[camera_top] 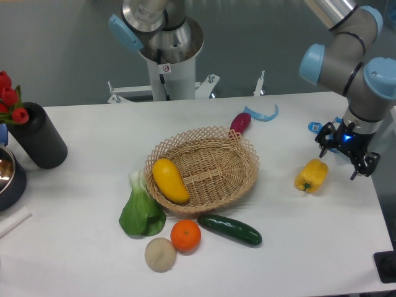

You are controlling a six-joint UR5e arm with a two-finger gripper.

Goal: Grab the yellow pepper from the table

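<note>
The yellow pepper (311,176) lies on its side on the white table (74,247), right of the basket, its green stem end pointing down-left. My gripper (345,155) hangs just right of and slightly behind the pepper, near the table's right edge. Its dark fingers (324,144) are spread apart and hold nothing. The gripper does not touch the pepper.
A wicker basket (204,170) holds a smooth elongated yellow fruit (169,180). In front lie a bok choy (141,208), an orange (185,236), a beige round thing (160,254) and a cucumber (230,229). A purple vegetable (240,123) lies behind. A black vase (36,136) stands at left.
</note>
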